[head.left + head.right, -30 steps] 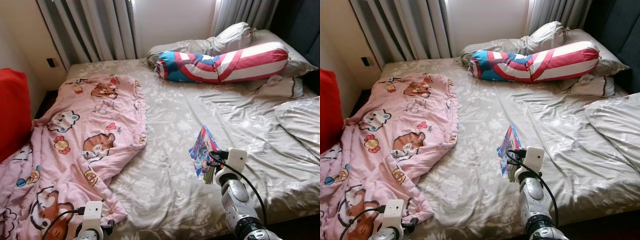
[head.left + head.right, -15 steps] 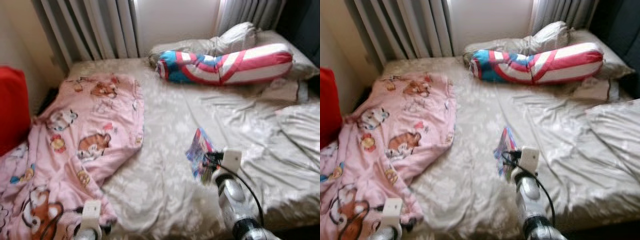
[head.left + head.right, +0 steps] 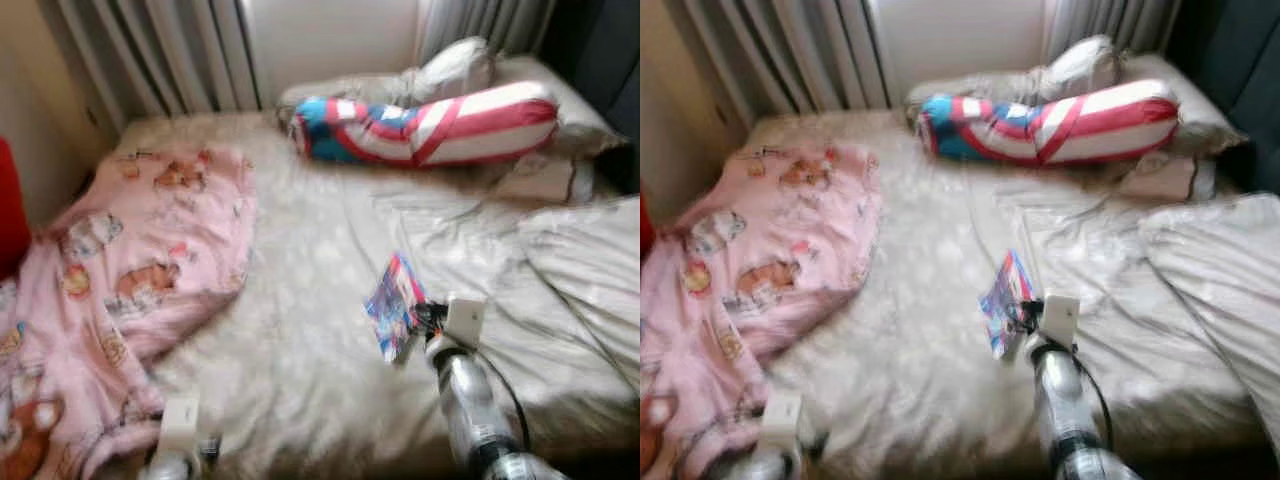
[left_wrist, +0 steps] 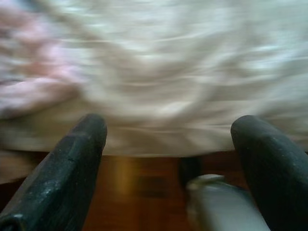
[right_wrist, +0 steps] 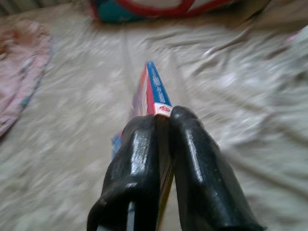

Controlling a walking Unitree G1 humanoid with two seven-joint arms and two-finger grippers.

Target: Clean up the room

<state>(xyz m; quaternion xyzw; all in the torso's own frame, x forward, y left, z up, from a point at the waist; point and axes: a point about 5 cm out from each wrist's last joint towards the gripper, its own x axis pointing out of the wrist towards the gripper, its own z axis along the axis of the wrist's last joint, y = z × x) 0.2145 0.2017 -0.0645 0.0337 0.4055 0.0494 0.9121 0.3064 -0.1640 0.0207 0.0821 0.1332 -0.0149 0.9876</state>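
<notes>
Still clamped in the right pincer (image 5: 161,144), the book (image 3: 393,305) stays above the bed (image 3: 300,300), view blurred sideways

No readable text or numbers anywhere, the print on the colourful book (image 3: 394,307) too blurred.

The two head cameras are looking forward and down over the bed (image 3: 300,370) from its near edge, both taking in the blanket (image 3: 120,290), the bolster (image 3: 430,125) and the curtains (image 3: 770,55). The right wrist camera is looking close along its gripper (image 5: 163,118) at a book (image 5: 151,94) edge-on, sharing the sheet and the bolster beyond. The left wrist camera is sitting low, facing the bed's edge and the floor (image 4: 139,178) between its fingers (image 4: 72,163).
</notes>
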